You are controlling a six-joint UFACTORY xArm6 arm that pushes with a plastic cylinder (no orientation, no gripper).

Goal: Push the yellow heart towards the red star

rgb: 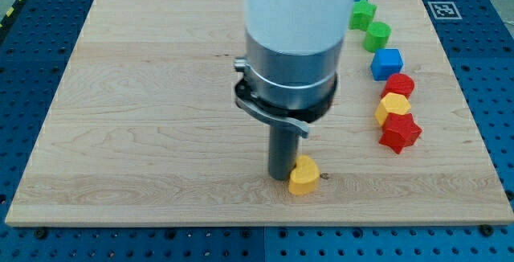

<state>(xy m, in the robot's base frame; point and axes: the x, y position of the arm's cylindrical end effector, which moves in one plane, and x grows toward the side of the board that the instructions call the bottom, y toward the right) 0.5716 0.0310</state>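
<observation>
Yellow heart [303, 175]: near table [144, 133] edge; my tip [279, 175], a graspless tool, touches its left side. Red star [399, 132]: far right, so that contact suits a rightward push.

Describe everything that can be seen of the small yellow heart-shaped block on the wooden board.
The small yellow heart-shaped block looks like smooth solid plastic, with a flat top and straight sides. It lies flat on the light wooden board, near the view's bottom edge, a little right of centre. Its lobes face the view's left. My tip stands against its left side, apparently touching it. The red star-shaped block lies well apart, toward the view's upper right.
</observation>
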